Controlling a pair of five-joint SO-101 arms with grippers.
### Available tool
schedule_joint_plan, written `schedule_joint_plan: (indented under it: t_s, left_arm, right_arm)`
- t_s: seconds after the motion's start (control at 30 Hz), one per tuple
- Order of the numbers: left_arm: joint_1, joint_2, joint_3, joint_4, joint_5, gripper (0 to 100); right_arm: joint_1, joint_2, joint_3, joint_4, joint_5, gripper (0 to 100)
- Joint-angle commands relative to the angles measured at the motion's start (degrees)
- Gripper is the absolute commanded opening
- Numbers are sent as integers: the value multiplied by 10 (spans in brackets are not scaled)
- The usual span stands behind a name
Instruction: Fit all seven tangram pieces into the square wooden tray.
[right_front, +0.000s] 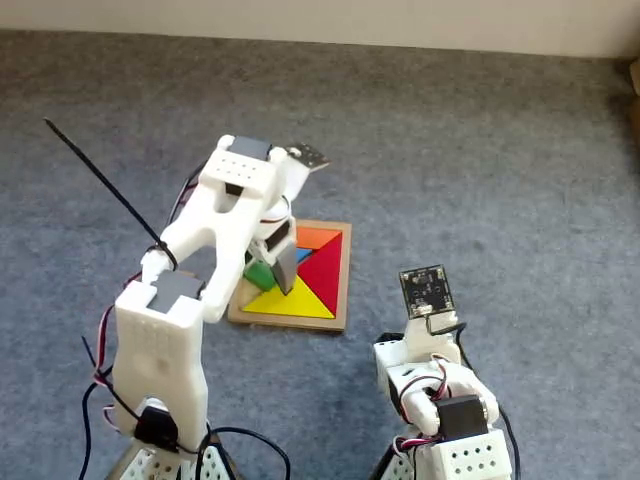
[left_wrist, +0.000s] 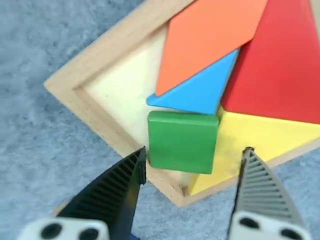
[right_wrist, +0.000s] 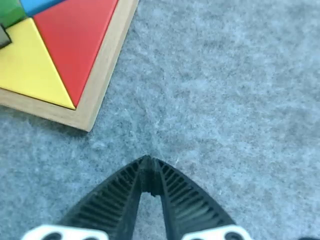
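Observation:
The square wooden tray (right_front: 340, 290) (left_wrist: 95, 60) (right_wrist: 107, 60) lies on the grey carpet at mid-table. In it lie the red triangle (right_front: 325, 270) (left_wrist: 280, 65) (right_wrist: 75, 35), yellow triangle (right_front: 290, 300) (left_wrist: 260, 140) (right_wrist: 25, 65), orange piece (right_front: 318, 237) (left_wrist: 210, 35), blue triangle (left_wrist: 200, 90) and green square (left_wrist: 182, 142) (right_front: 258, 273). My left gripper (left_wrist: 192, 157) hovers open right above the green square, which sits tilted over the tray's edge. My right gripper (right_wrist: 149, 172) rests shut over bare carpet beside the tray's corner.
Part of the tray floor (left_wrist: 125, 95) beside the blue triangle is bare pale wood. Grey carpet (right_front: 500, 150) surrounds the tray. The left arm (right_front: 200, 250) covers the tray's left side in the high view.

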Motion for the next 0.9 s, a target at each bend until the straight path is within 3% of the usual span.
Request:
schedule_joint_plan:
  t_s: [0.0, 0.2, 0.47, 0.87]
  left_arm:
    - [-8, -43, -48, 1, 1, 295]
    - [-41, -44, -102, 40, 1, 294]
    - [-83, -36, -80, 39, -4, 294]
    - [-65, -36, 65, -120, -4, 296]
  right_arm:
    - [-1, -9, 85, 4, -6, 6]
    - [-1, -9, 85, 4, -6, 6]
    - [-1, -9, 85, 4, -6, 6]
    - [-1, -9, 85, 4, -6, 6]
